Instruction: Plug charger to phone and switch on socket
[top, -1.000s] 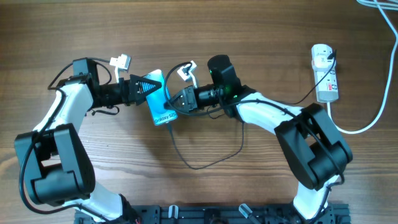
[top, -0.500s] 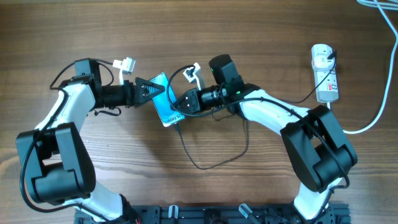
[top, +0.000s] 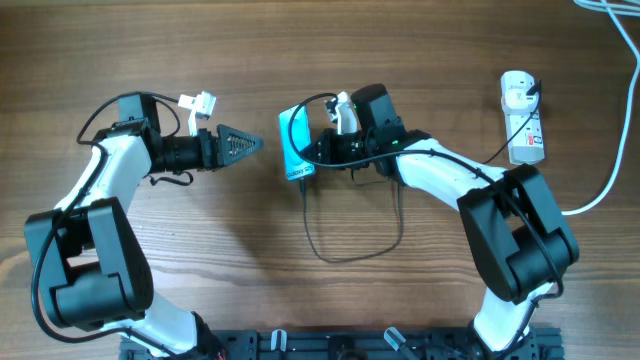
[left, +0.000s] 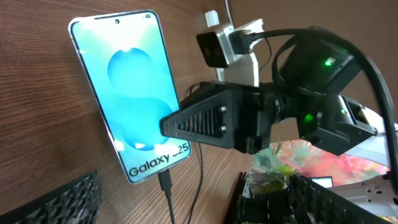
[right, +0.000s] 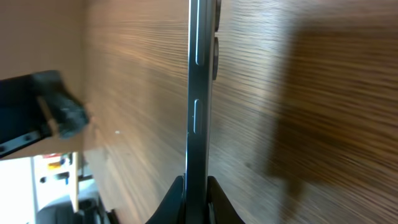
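Right hand (top: 318, 150) clenched on the phone (top: 293, 143), holding it on edge near mid-table (top: 300, 50), teal screen facing the left hand (top: 248, 143), left hand released and empty, charger (top: 350, 252) tip seated in the phone's lower end, socket (top: 524, 125) well apart at right, phone earlier beside the left hand's open fingers, now shifted rightward.

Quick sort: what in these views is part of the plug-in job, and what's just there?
Job:
- phone, pinched between the right arm's fingers
- charger, tip in the phone's bottom port
- socket
- left arm's fingers, open, off the phone

Just there:
- thick white cord
- wooden table
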